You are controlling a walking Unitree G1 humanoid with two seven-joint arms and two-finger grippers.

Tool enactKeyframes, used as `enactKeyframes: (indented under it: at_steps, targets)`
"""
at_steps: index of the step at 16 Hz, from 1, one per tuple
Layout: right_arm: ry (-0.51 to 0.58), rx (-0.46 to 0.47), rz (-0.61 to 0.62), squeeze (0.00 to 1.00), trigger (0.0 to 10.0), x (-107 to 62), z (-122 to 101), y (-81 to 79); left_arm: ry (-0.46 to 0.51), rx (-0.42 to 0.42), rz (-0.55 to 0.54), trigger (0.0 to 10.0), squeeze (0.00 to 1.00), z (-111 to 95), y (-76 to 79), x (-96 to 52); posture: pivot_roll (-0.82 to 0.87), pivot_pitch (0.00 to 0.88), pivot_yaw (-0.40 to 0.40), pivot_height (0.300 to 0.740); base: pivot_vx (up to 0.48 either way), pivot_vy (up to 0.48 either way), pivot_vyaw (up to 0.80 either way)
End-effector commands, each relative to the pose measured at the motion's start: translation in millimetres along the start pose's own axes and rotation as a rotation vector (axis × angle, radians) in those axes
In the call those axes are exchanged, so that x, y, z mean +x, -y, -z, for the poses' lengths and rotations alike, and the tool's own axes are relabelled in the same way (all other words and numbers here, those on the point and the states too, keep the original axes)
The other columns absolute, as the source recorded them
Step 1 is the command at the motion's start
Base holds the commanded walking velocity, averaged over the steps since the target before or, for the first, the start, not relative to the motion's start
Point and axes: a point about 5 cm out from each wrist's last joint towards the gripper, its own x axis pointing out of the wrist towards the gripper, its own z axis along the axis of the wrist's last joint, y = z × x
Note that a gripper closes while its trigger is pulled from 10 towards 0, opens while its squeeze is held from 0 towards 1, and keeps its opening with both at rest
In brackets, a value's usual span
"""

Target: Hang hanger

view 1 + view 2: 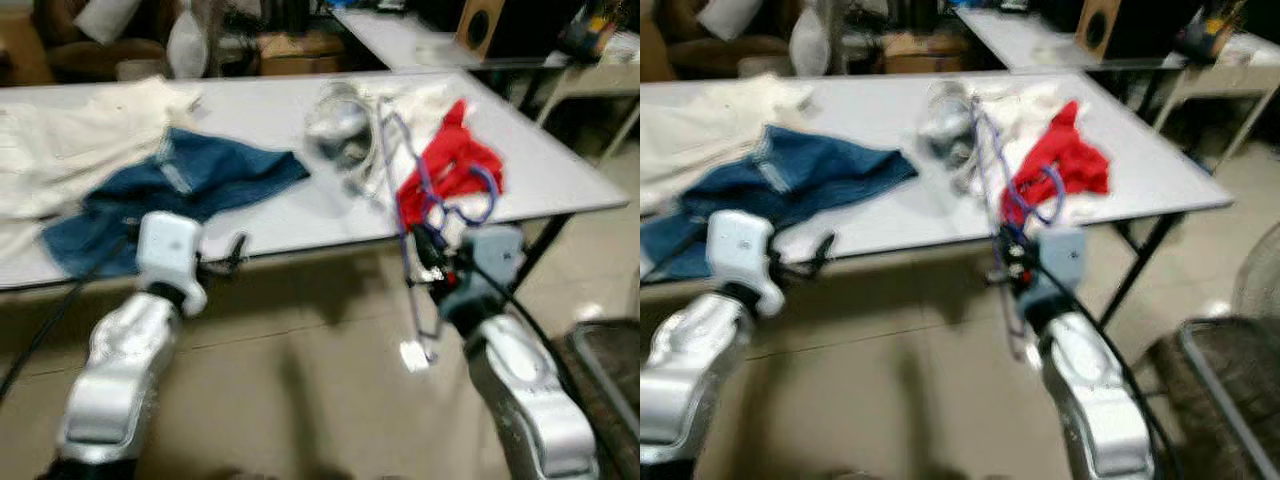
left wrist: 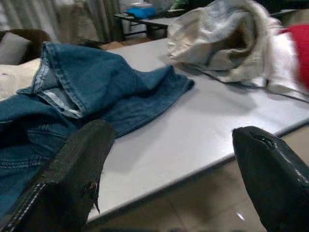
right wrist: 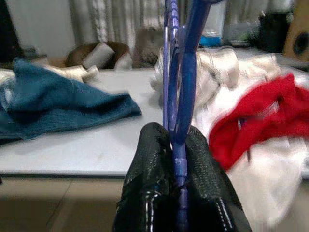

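Clamped tight in the right gripper: a thin blue-purple wire hanger, pinched between the two black fingers in the right wrist view, rod running straight up out of the grip. Held just off the near edge of the long white surface in the head views, upper part rising in front of a crumpled red garment, lower end hanging below the edge toward the beige tiled floor. Exact shape of the hanger lost to blur.

Raised at the near edge of the surface, further left: the left gripper, spread wide and holding nothing, its black fingers well apart in the left wrist view, bare white top between them. Just beyond it, rumpled blue denim jeans, lying flat and reaching the near edge.

Spread across the far left of the surface: a cream-white cloth. Heaped near the middle, beside the red garment: a pale grey-white bundle of clothing, more white fabric partly under the red.

Behind, in soft focus: a second white table, a brown speaker box and a dark sofa with a light cushion. At lower right on the floor, the edge of a dark metal-framed chair.
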Motion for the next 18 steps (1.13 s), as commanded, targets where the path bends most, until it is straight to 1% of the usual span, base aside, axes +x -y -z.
enactKeyframes:
  at_steps: [1,3,5,7,11,12,13,14,15,16,17,18]
  targets:
    - [0.003,0.002,0.0,0.0,10.0,-0.5,-0.1,-0.4,-0.002,0.015,-0.017,10.0,0.0,-0.2,-6.5,-0.6,-0.08,0.0,-0.015,0.74,0.0,0.341,0.0]
    - [-0.002,0.002,-0.008,0.0,10.0,-0.5,1.9,-1.1,-0.003,0.016,-0.021,10.0,0.0,0.9,-6.6,-1.7,-0.08,0.0,-0.024,0.74,0.0,0.341,0.0]
    - [0.0,-0.007,-0.031,0.0,10.0,3.6,0.5,-2.5,0.001,0.012,-0.025,10.0,0.0,1.5,-4.4,-1.4,-0.08,0.0,-0.035,0.74,0.0,0.341,0.0]
    - [-0.002,-0.009,-0.035,0.0,10.0,4.5,1.6,-1.0,0.0,0.013,-0.033,10.0,0.0,4.4,-4.1,-0.6,-0.08,0.0,-0.04,0.74,0.0,0.337,0.0]
    - [-0.01,0.002,-0.038,0.0,10.0,4.6,5.0,-1.1,-0.002,0.028,-0.033,10.0,0.0,5.0,-6.9,-3.0,-0.06,0.0,-0.038,0.74,0.0,0.331,0.0]
    - [-0.009,0.006,-0.036,0.0,10.0,5.4,5.3,-2.0,0.011,0.056,-0.033,10.0,0.0,3.5,-8.1,-2.8,-0.07,0.0,-0.037,0.74,0.0,0.0,0.0]
    - [-0.007,0.008,-0.037,0.0,10.0,6.2,4.8,-3.1,0.004,0.074,-0.032,10.0,0.0,4.1,-7.9,-1.4,-0.07,0.0,-0.037,0.74,0.0,-0.251,0.0]
    - [-0.007,0.008,-0.037,0.0,10.0,6.2,4.8,-3.1,0.004,0.074,-0.032,10.0,0.0,4.1,-7.9,-1.4,-0.07,0.0,-0.037,0.74,0.0,-0.251,0.0]
    - [-0.007,0.006,-0.039,0.0,10.0,6.0,4.7,-3.0,0.004,0.093,-0.037,10.0,0.0,4.7,-7.2,-0.1,-0.07,0.0,-0.037,0.74,0.0,-0.48,0.0]
    - [-0.02,0.008,-0.014,0.0,10.0,4.2,5.6,3.3,0.009,0.101,-0.038,10.0,0.0,6.7,-3.6,3.7,-0.09,0.0,-0.028,0.74,0.0,-0.48,0.0]
    - [-0.039,-0.003,0.015,0.0,10.0,2.7,7.5,10.7,-0.002,0.065,-0.052,10.0,0.0,10.6,-2.6,6.8,-0.1,0.0,-0.027,0.74,0.0,0.0,0.0]
    - [-0.036,-0.01,0.029,0.0,10.0,1.9,6.7,14.9,0.013,0.027,-0.046,10.0,0.0,10.0,-0.4,7.9,-0.1,0.0,-0.023,0.74,0.0,0.0,0.0]
